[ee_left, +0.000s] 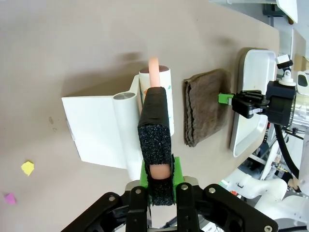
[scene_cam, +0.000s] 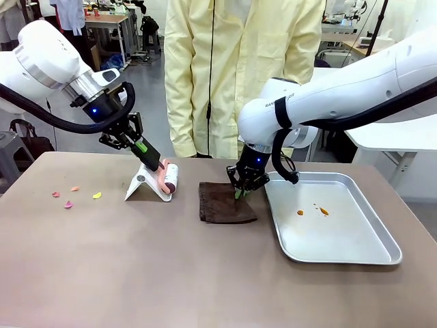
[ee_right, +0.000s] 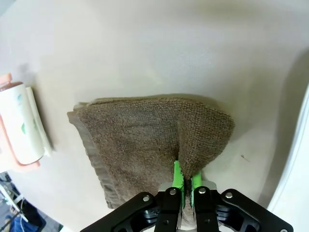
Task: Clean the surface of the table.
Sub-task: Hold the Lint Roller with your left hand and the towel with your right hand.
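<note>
The table (scene_cam: 136, 273) spreads brown under everything, coloured scraps (scene_cam: 68, 198) near its left edge; the left gripper (scene_cam: 149, 158) clamps the lint roller (scene_cam: 168, 179) by its handle, the right gripper (scene_cam: 240, 191) pinches the cloth (scene_cam: 222, 203) edge; best to lift the lint roller clear of its stand (scene_cam: 140, 186), then roll flat over the scraps.

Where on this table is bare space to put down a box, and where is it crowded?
Bare: the near strip of the table, in front of the brown cloth and metal tray, and the near left corner in front of the paper scraps. Crowded: the far middle, where the left claw holds the lint roller and the right claw pinches the cloth.
</note>
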`<state>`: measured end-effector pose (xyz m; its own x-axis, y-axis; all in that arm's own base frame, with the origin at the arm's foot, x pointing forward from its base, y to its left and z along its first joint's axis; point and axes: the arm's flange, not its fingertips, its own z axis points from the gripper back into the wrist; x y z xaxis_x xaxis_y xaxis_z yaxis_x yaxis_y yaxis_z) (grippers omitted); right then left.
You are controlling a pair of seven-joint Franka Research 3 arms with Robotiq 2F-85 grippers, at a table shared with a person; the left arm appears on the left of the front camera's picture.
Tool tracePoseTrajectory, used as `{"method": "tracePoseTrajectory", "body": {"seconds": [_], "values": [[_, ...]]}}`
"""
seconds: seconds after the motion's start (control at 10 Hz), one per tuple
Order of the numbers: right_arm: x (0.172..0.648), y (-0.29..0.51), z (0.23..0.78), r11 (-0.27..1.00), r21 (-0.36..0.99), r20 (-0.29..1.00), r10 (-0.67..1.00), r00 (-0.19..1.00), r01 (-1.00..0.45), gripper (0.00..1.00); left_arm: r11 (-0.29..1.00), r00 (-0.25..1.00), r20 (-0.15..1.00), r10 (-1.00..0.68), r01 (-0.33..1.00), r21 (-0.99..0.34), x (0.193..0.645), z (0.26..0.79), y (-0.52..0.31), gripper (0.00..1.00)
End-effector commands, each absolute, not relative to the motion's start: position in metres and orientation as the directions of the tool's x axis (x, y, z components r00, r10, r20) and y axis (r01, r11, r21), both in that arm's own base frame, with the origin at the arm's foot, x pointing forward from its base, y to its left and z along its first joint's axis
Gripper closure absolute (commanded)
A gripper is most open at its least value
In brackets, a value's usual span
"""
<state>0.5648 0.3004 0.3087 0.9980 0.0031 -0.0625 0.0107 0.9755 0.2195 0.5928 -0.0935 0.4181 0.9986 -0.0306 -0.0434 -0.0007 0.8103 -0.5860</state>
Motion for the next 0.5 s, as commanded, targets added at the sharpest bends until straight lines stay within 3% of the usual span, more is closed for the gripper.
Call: {"method": "tracePoseTrajectory", "body": {"seconds": [0.0,0.4], "values": [[0.561,0.295,0.311,0.967,0.256,-0.057,0.012,0.998,0.003,1.0,0.789,0.999,-0.013,-0.03,0.016,-0.614,0.588,0.422,-0.095,1.0],[0.551,0.283,0.326,0.92,0.391,-0.024,0.029,0.999,-0.017,1.0,0.746,0.996,0.085,-0.035,0.083,-0.661,0.569,0.444,-0.098,1.0]]}}
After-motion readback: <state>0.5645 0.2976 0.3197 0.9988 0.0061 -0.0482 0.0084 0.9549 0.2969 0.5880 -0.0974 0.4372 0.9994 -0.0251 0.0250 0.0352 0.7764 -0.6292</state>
